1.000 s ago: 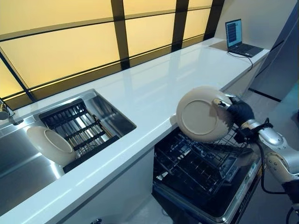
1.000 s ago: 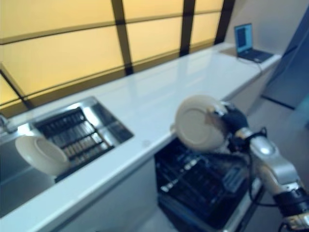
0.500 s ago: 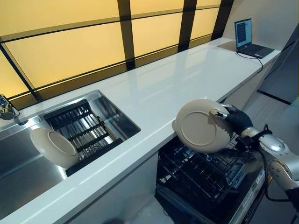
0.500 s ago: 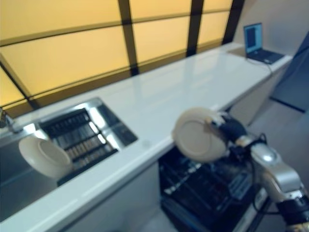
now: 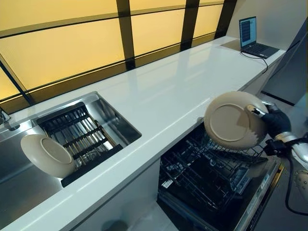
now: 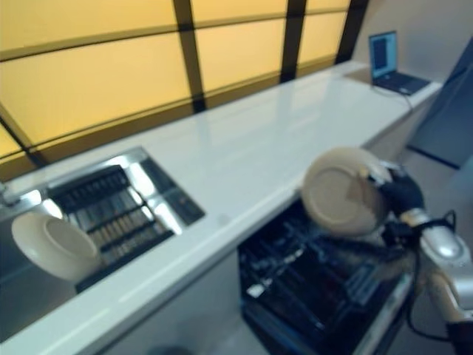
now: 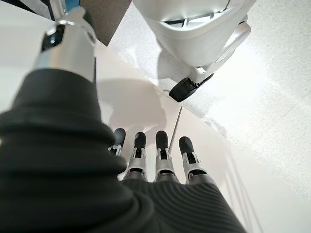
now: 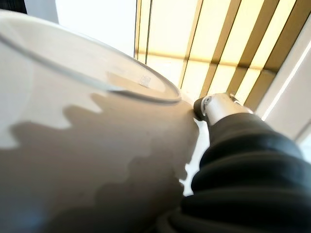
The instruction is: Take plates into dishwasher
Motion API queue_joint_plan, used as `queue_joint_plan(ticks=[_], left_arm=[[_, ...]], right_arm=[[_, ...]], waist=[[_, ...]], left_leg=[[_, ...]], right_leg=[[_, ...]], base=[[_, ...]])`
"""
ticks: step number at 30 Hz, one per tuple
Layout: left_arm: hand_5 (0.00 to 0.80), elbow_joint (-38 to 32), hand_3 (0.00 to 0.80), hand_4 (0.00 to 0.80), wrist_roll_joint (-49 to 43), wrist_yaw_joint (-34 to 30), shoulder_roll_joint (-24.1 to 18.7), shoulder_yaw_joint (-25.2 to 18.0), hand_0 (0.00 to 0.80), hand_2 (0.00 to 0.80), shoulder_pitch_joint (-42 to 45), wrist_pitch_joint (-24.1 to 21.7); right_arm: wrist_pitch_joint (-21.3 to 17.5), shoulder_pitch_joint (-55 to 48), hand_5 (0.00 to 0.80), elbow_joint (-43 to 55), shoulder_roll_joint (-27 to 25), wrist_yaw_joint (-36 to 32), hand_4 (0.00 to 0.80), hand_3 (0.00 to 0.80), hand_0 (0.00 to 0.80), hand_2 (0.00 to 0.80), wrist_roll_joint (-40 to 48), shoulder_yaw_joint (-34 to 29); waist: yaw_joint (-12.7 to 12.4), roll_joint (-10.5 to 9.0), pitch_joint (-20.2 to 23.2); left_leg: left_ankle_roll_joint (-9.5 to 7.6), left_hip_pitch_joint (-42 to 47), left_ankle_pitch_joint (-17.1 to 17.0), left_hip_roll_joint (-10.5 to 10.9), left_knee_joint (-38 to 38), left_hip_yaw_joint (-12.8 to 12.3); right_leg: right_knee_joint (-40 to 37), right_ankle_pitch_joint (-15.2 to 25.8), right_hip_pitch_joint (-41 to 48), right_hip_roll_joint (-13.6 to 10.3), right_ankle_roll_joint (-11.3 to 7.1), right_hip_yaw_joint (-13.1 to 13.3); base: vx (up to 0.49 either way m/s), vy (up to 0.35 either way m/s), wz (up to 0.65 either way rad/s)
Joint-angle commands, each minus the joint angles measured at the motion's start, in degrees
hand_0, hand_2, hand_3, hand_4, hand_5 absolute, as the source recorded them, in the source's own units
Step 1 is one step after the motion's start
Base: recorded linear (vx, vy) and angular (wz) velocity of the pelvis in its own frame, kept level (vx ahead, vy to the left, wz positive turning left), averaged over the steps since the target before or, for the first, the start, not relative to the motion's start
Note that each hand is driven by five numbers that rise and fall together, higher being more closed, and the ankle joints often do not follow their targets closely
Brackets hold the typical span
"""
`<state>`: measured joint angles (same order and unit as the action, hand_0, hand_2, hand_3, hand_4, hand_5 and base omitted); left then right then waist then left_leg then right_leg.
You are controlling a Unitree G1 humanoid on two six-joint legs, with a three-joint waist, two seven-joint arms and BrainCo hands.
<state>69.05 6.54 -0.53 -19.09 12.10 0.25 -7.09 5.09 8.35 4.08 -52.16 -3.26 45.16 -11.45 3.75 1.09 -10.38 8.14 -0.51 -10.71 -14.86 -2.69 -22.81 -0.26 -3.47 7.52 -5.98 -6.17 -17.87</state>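
My right hand (image 5: pixel 275 121) is shut on the rim of a beige plate (image 5: pixel 233 120) and holds it on edge above the open dishwasher's black wire rack (image 5: pixel 211 173). The plate fills the right wrist view (image 8: pixel 82 131), with my thumb (image 8: pixel 216 104) on it. A second beige plate (image 5: pixel 47 155) leans against the dark drying rack (image 5: pixel 79 134) in the steel sink (image 5: pixel 29 192). My left hand (image 7: pixel 155 160) shows only in the left wrist view, fingers straight, hanging above the floor and holding nothing.
The long white counter (image 5: pixel 168 86) runs from the sink to an open laptop (image 5: pixel 252 38) at its far end. The dishwasher door (image 5: pixel 260 202) hangs open below the counter's front edge. A white base with a wheel (image 7: pixel 194 43) stands on the floor near my left hand.
My right hand has carried the plate to the right and a little farther from the counter edge, over the dishwasher rack. The view has shifted slightly.
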Motion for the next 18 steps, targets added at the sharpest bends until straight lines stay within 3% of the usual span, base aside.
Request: queue_joint_plan(ticks=[1, 9, 18], left_arm=[[0.000, 0.8, 0.000, 0.000, 2.5, 0.1, -3.2, -2.3, 0.000, 0.000, -1.9, -1.0], [0.000, 0.7, 0.000, 0.000, 2.4, 0.5, -3.0, -2.3, 0.000, 0.000, -1.7, -1.1], [0.000, -0.5, 0.000, 0.000, 1.7, 0.4, -2.8, -2.4, 0.000, 0.000, -1.7, -0.1]], right_arm=[[-4.8, -1.2, 0.800, 1.7, 0.6, -1.2, 0.800, 0.800, 0.800, 0.800, 1.1, -4.1], [-5.6, -6.1, 0.800, 0.3, 1.8, -4.4, 0.800, 0.800, 0.800, 0.800, -4.1, -4.3], [-3.7, -10.0, 0.800, -0.4, 4.6, -5.5, 0.800, 0.800, 0.800, 0.800, -8.7, -3.5]], waist=[[0.8, -2.91, 1.8], [1.5, -3.13, 1.8], [1.5, -3.22, 1.8]], left_leg=[[1.36, -4.4, -1.8, -2.2, -0.5, -1.9], [1.43, -4.4, -1.9, -2.2, -0.5, -2.4], [0.99, -4.4, -1.7, -1.8, -0.7, -2.8]], right_leg=[[2.2, -1.9, 1.6, 0.2, 2.45, 1.6], [0.3, -0.8, 1.7, 0.9, 2.28, 2.4], [-0.6, -0.4, 2.0, 1.1, 2.06, 2.3]], base=[[0.004, 0.004, -0.04], [0.007, 0.011, -0.05], [0.006, 0.010, -0.04]])
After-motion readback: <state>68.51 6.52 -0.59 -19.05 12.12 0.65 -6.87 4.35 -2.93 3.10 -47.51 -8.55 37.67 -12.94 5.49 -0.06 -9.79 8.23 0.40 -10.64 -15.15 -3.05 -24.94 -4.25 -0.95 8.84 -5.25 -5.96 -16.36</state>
